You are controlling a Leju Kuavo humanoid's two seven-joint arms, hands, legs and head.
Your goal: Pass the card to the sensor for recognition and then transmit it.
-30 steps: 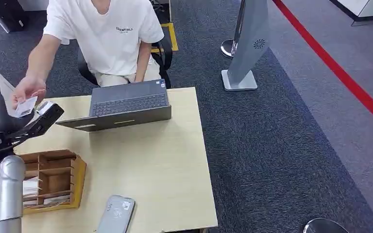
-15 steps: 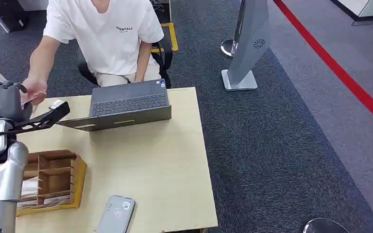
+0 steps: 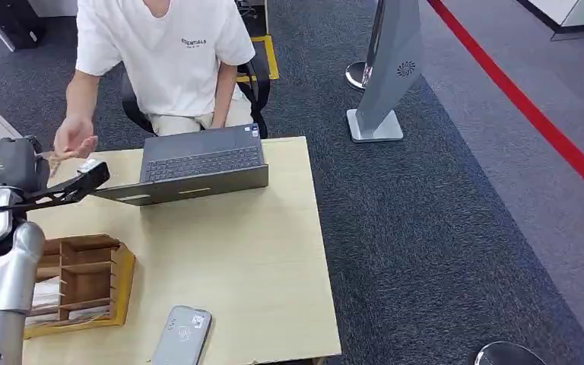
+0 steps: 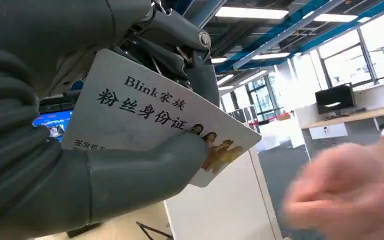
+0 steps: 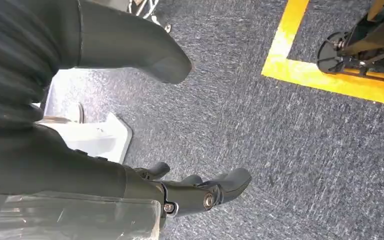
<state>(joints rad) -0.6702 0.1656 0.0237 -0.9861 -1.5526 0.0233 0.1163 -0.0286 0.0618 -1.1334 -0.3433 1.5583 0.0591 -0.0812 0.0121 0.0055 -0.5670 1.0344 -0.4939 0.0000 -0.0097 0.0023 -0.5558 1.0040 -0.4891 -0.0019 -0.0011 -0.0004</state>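
Card: white card (image 4: pixel 150 117) with black printed characters and a small group picture at one corner.
Left hand: left hand (image 4: pixel 80 150) pinches the card between thumb and fingers, raised over the table's (image 3: pixel 243 251) far left corner, near a person's hand (image 3: pixel 74 138).
Left wrist view: shows the card's print; the person's hand is blurred.
Right hand: right hand (image 5: pixel 130 125) holds nothing, fingers apart, above carpet.
Sensor: grey sensor (image 3: pixel 182 336) lies at the table's near edge.

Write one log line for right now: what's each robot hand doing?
left hand: holds card, raised | right hand: holds nothing, hangs over carpet | person's hand: near card, open | handover: done
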